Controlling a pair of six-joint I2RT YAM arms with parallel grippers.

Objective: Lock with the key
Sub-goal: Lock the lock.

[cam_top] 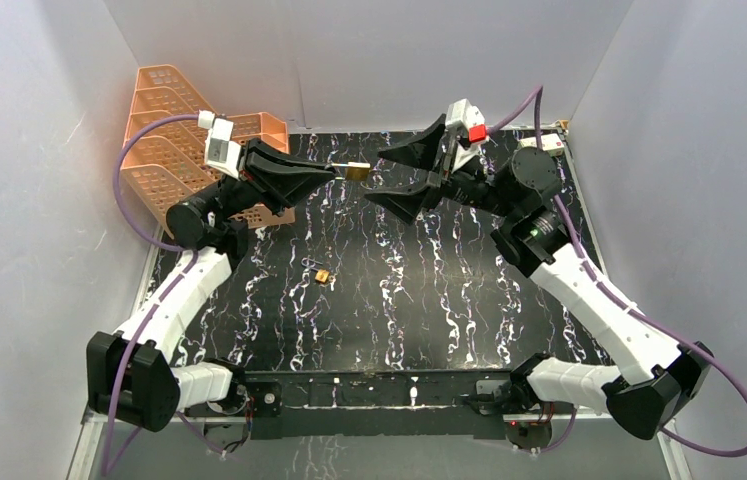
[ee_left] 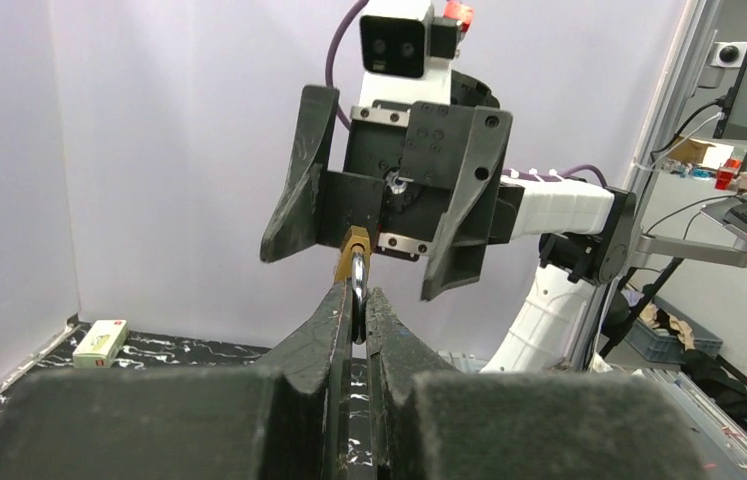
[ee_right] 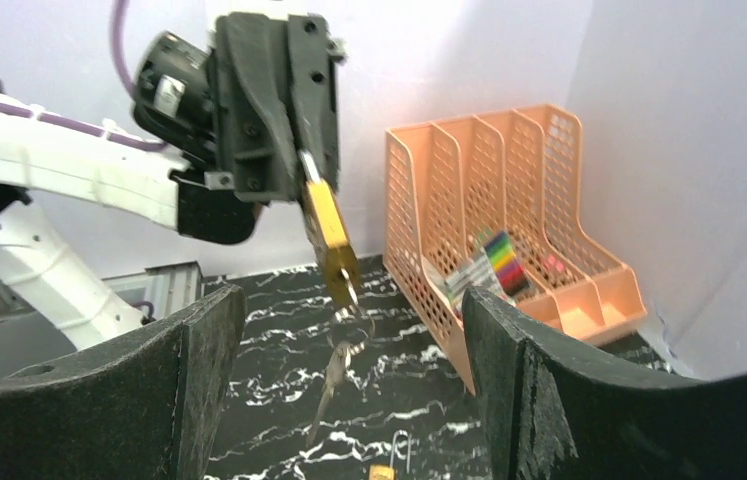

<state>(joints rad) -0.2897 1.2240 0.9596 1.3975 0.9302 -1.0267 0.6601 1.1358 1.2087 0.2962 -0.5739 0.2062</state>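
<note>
My left gripper (cam_top: 334, 170) is shut on the silver shackle of a brass padlock (cam_top: 356, 172) and holds it in the air above the table's far middle. In the left wrist view the padlock (ee_left: 353, 262) sticks out past the closed fingertips. In the right wrist view the padlock (ee_right: 330, 243) hangs from the left gripper with a key ring and keys (ee_right: 334, 375) dangling below it. My right gripper (cam_top: 385, 175) is open and empty, facing the padlock from the right, a short way off. A second small padlock (cam_top: 321, 276) lies on the table.
An orange mesh file rack (cam_top: 184, 140) stands at the back left, with coloured pens (ee_right: 497, 255) inside it. A small white box (cam_top: 540, 143) lies at the back right. White walls close in the black marbled table (cam_top: 429, 300).
</note>
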